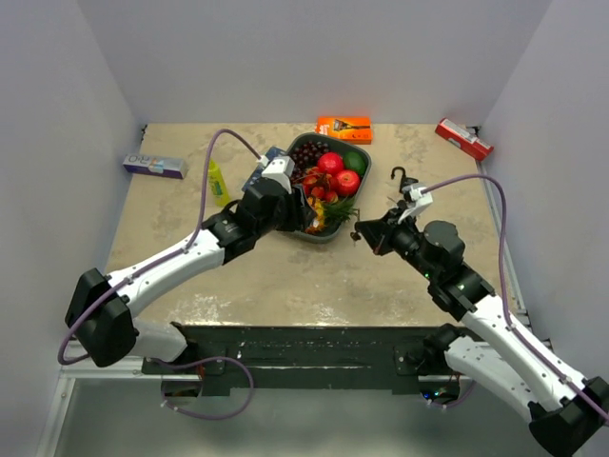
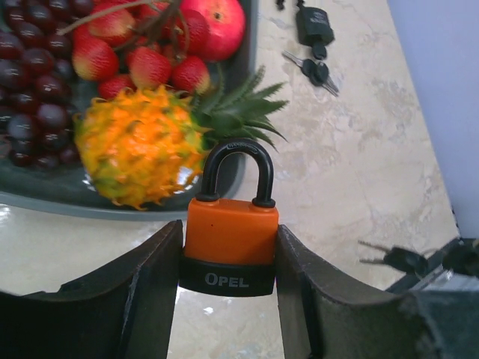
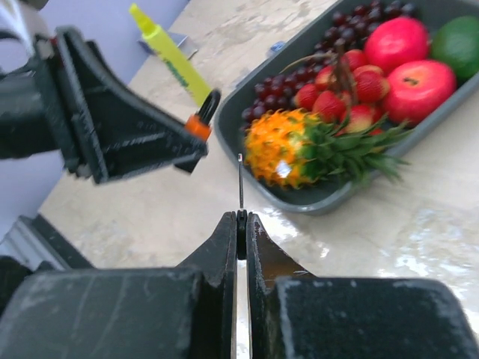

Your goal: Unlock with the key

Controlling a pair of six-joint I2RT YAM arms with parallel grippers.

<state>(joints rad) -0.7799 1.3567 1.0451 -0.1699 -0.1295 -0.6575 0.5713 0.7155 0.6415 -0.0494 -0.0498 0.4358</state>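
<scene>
**Padlock braced in one arm, key poised in the other, gap not yet closed**

The left gripper (image 2: 228, 253) holds the orange padlock (image 2: 228, 238) by its flat sides. Its fingers (image 2: 153, 269) clamp the body just above the black base band and leave the shackle free, pointing away from the wrist. This grip seems chosen to steady the lock in the air above the surface (image 2: 359, 164), near the edge of the fruit tray (image 3: 329, 198), so that the other arm can work on it. The keyhole does not show in any view. It is probably in the base, which faces back between the left fingers, and that could make access awkward.

The right gripper (image 3: 241, 224) has its fingers pressed together on the head of the key (image 3: 240, 183). The thin blade sticks straight out ahead of them, which suits pushing it along the wrist's own axis.

From the right wrist, the padlock is only an orange sliver with its black shackle, up and to the left of the blade tip. It is near the blade but apart from it and not in line with it. From above, the two grippers face each other across a small gap beside the tray.

I judge the step in hand to be alignment: the blade has to find the keyhole before any turning can happen. A second, dark padlock (image 2: 314, 24) with its own keys (image 2: 314, 71) lies on the surface beyond, clear of both arms.
</scene>
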